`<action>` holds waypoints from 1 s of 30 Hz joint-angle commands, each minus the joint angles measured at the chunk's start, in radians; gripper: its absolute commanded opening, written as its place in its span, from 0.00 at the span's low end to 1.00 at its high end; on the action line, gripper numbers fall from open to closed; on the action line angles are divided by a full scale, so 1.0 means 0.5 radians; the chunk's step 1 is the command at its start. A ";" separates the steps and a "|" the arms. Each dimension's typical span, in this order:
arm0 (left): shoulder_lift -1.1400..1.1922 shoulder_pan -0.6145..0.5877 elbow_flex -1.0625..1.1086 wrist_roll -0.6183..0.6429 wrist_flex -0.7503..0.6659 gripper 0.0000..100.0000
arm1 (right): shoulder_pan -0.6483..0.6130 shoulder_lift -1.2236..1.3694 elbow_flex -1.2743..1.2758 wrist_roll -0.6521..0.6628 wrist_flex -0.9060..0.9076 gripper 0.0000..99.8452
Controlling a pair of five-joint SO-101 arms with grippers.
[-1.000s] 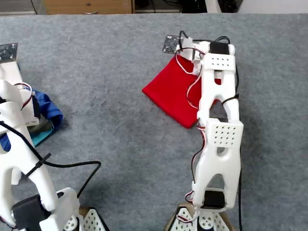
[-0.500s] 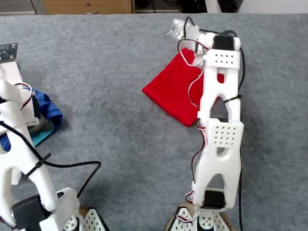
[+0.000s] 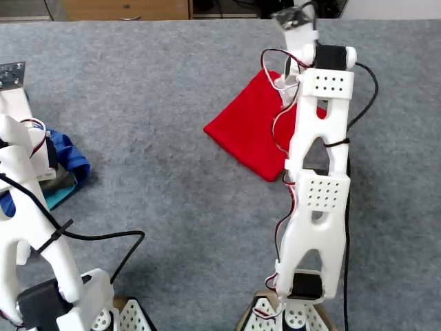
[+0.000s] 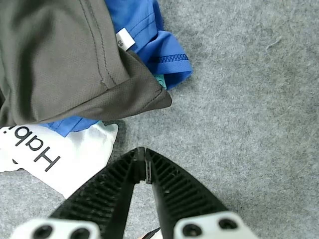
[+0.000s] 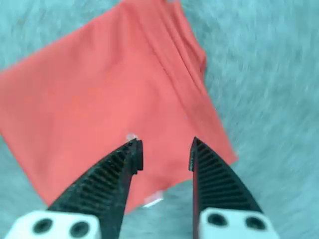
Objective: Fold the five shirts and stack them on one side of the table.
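A folded red shirt [image 3: 251, 131] lies flat on the grey table at the far right of centre. My right gripper [image 3: 295, 18] hangs above the shirt's far corner. In the right wrist view it [image 5: 164, 151] is open and holds nothing, with the red shirt [image 5: 109, 89] below it. My left gripper [image 4: 145, 167] is shut on nothing, well above the felt beside a pile. That pile holds a grey shirt [image 4: 60, 55], a blue shirt [image 4: 149, 30] and a white printed shirt [image 4: 70, 162]. In the high view the pile [image 3: 67, 165] sits at the left edge, partly under the left arm.
The grey felt table top [image 3: 151, 96] is bare between the pile and the red shirt. A metal bracket [image 3: 12, 74] sits at the left edge. Both arm bases stand at the near edge. A wooden cabinet [image 3: 127, 9] lies beyond the far edge.
The right gripper has risen off the red shirt's far corner and swung toward the table's far edge. The shirt stays put. The left arm has not moved.
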 commanded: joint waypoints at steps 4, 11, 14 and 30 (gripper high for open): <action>-0.060 0.015 -0.009 -0.015 0.018 0.02 | -0.038 -0.075 -0.072 -0.709 0.046 0.17; -0.060 0.015 -0.009 -0.015 0.018 0.02 | -0.063 -0.078 0.284 -1.191 0.046 0.31; -0.060 0.015 -0.009 -0.015 0.018 0.02 | -0.057 -0.078 0.388 -1.267 0.046 0.34; -0.038 0.018 -0.009 -0.015 0.018 0.02 | -0.072 0.210 0.434 -1.399 -0.015 0.30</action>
